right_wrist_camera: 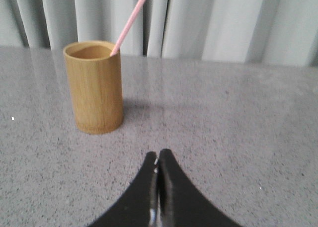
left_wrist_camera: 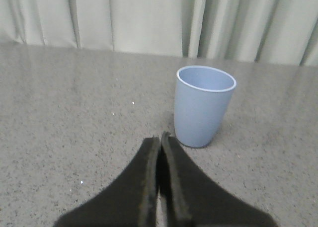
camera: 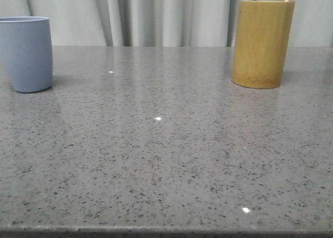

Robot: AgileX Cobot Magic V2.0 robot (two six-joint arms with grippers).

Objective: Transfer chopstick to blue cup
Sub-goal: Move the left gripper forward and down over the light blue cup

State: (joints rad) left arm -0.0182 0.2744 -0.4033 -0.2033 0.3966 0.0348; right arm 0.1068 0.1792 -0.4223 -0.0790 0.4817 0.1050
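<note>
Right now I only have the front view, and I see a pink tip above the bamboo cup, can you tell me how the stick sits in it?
Observer: In the right wrist view the chopstick leans on the rim of the bamboo cup, its lower end inside and its top slanting out.
Operator: Is the right hand open and ready?
Observer: No, the right hand is shut, fingers together, short of the bamboo cup with nothing in it.
Operator: And the left hand?
Observer: The left hand is shut too, close to the blue cup.
Operator: Anything in the blue cup?
Observer: The left wrist view shows only its upper inside wall, which is bare; the bottom is hidden.
</note>
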